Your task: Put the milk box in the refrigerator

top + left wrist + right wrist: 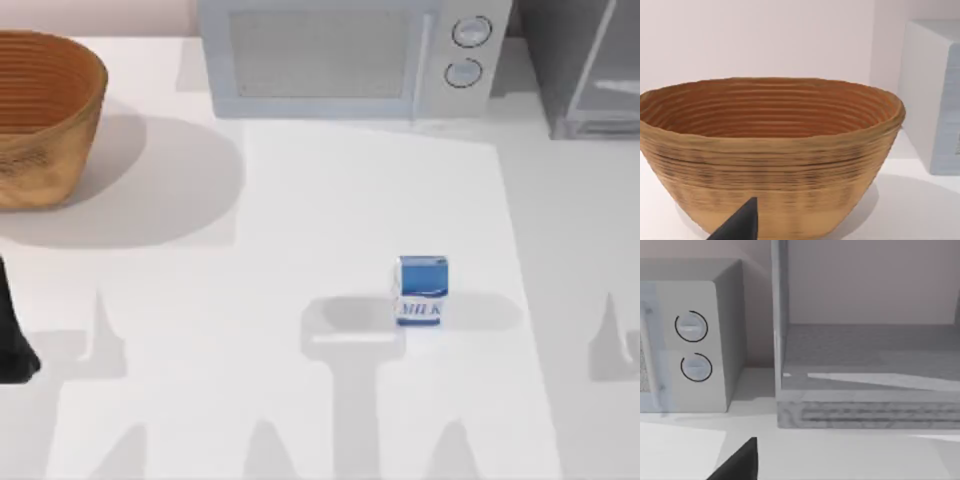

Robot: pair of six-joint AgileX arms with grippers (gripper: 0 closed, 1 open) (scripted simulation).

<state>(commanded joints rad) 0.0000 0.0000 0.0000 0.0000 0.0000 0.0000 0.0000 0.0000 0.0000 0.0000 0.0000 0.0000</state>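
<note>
The milk box (pixel 421 290) stands upright on the white bench (pixel 300 220), right of centre and well forward of the microwave (pixel 345 55), its "MILK" band facing the near edge. Nothing touches it, so your step in hand looks to be the reach and grasp, and the task is at its very start. The refrigerator (pixel 590 65) sits at the far right corner, just beside the microwave; in the right wrist view its interior (pixel 870 355) appears open, with a bare grey shelf behind the pale frame, so you probably need not deal with a door first. Use your right arm, since the carton and the refrigerator both lie on that side. Come down over the carton from above, square the jaws to its two flat sides, and close around the blue upper part so it stays upright when lifted; a skewed approach could tip so light a box. A dark tip of the right gripper (pixel 740 462) shows in the right wrist view, pointed toward the refrigerator and well apart from the carton; whether its jaws are open or closed, you cannot tell. The left gripper (pixel 740 225) faces the woven basket (pixel 770 150) at the far left, idle, its jaws likewise impossible to judge.
</note>
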